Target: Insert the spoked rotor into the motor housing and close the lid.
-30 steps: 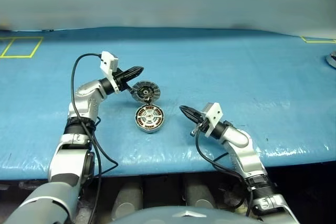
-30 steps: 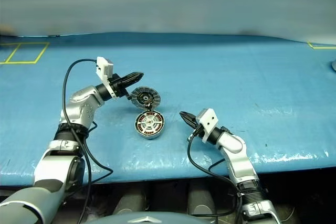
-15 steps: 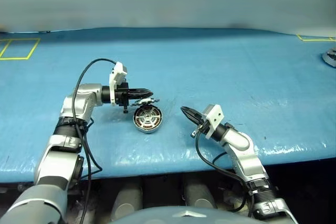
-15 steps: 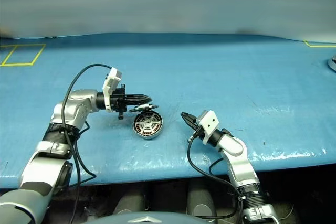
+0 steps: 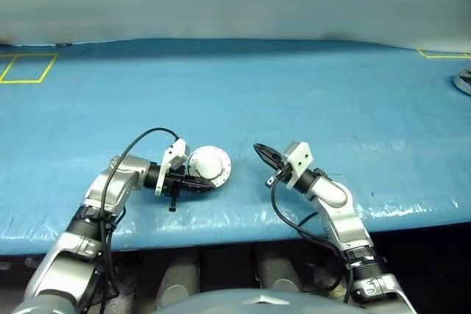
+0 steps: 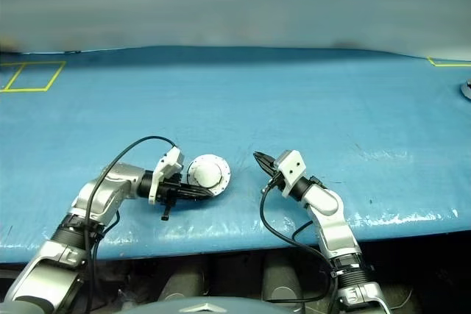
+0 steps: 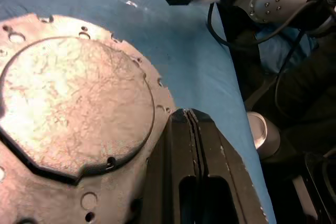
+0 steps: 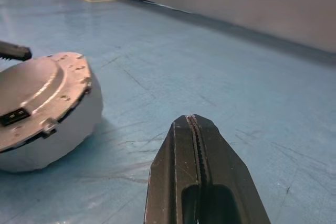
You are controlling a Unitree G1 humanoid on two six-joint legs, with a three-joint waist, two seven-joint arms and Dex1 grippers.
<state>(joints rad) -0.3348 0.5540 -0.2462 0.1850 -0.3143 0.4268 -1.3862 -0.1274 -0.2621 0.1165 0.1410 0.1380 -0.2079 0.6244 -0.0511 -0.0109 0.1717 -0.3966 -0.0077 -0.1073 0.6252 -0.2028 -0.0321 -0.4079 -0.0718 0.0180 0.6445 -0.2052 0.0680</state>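
Observation:
The lid [image 5: 208,164] lies flat with its plain pale grey outside up, covering the motor housing [image 8: 73,135], whose pale side wall shows beneath it. The spoked rotor is hidden. My left gripper [image 5: 204,182] lies low at the lid's near edge, shut, with nothing between its fingers. In the left wrist view its fingertips [image 7: 184,124] sit right at the rim of the lid [image 7: 73,103]. My right gripper [image 5: 261,154] is shut and empty, a short way right of the lid, pointing towards it. The right wrist view shows its gripper [image 8: 192,121] apart from the closed motor.
The blue table cover [image 5: 331,93] stretches wide behind and to the right. Yellow tape marks [image 5: 26,68] lie at the far left. A small metal part [image 5: 464,82] sits at the far right edge. The table's front edge [image 5: 243,226] is close below both grippers.
The lid, first tilted up with its ribbed side showing behind the open housing, has come down flat over it. My left gripper swung down and back towards the near edge. The right arm stayed put.

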